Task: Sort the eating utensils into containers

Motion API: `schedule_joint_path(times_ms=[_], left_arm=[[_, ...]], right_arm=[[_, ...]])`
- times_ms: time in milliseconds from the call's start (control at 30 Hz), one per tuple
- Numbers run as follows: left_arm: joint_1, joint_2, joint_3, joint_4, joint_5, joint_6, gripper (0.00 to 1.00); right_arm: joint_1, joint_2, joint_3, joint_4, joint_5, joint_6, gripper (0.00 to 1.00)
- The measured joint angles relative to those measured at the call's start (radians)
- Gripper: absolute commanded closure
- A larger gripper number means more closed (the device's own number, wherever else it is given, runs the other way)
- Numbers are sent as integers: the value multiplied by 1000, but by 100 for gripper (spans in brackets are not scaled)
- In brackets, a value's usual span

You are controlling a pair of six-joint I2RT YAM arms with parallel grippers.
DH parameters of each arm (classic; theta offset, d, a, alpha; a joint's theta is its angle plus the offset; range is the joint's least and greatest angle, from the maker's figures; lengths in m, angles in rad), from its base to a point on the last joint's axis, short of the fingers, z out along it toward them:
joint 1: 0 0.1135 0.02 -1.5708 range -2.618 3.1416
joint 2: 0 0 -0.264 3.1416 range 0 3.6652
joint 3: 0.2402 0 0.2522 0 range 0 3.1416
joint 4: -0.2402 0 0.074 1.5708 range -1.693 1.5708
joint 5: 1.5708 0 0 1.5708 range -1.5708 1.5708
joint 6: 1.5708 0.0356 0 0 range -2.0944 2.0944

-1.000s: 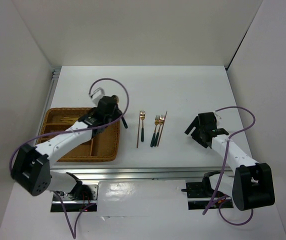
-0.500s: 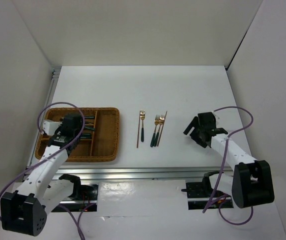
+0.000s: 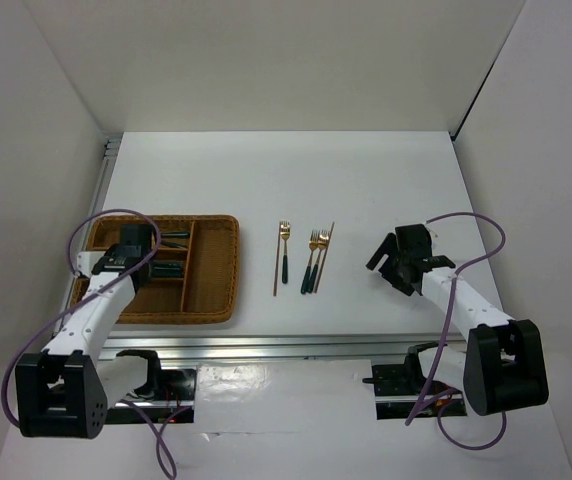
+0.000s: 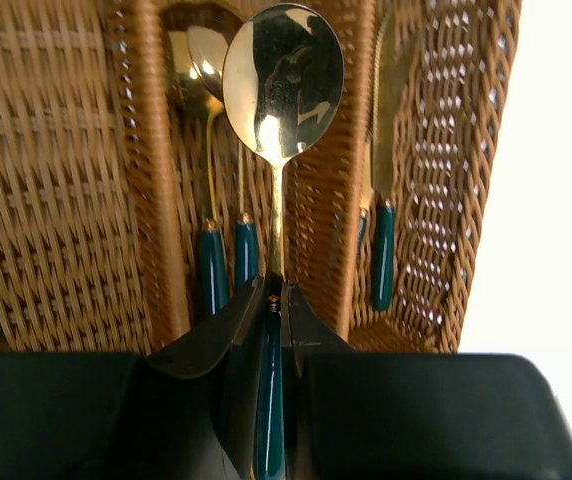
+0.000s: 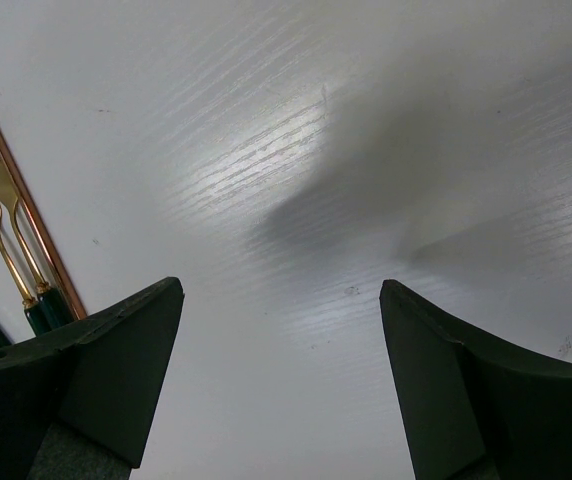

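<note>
Left gripper (image 4: 274, 300): pressed together on the dark green handle of a spoon (image 4: 282, 85), whose gold bowl points out ahead of the fingers.
Spoon's place: held above the wicker tray (image 3: 211, 295), over the narrow compartment where two spoons (image 4: 221, 265) already lie.
Step in hand: by my reading, laying this spoon in with its kind.
Doing it well: line the handle up along the compartment and keep the bowl clear of the divider (image 4: 336, 190). Come low before letting go, so it cannot bounce into the next slot, where another green-handled piece (image 4: 381, 250) lies.
Right gripper (image 5: 278, 300): spread, nothing between the fingers, over the bare table (image 3: 366, 180).
Farther out: three forks (image 3: 314, 250) and thin brown sticks (image 3: 276, 275) wait on the table, between tray and right gripper.
</note>
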Motion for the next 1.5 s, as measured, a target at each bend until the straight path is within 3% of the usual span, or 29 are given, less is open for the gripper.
schedule_joint_path(times_ms=[67,267,400,567,767,900,1000,1200,1300,1500], left_arm=[[19,16,0,2,6,2,79],[46,89,16,-24,33,11,37],[59,111,68,-37,43,33,28],[59,105,111,-50,63,135,28],[47,32,177,38,191,402,31],[-48,-9,183,203,350,591,31],[-179,8,185,343,471,720,31],[-482,304,388,419,559,924,35],[-575,484,517,405,554,972,36],[-713,710,629,311,449,1014,45]], right_arm=[[0,0,0,0,0,0,13],[0,0,0,1,0,-3,13],[0,0,0,3,-2,-4,13],[0,0,0,11,-15,-4,13],[0,5,0,34,-32,-9,14],[0,23,0,51,-53,-11,14],[0,32,0,60,-64,-11,14],[0,36,0,65,-77,-12,14],[0,23,-2,63,-75,-11,14],[-5,-18,-13,51,-53,-12,14]])
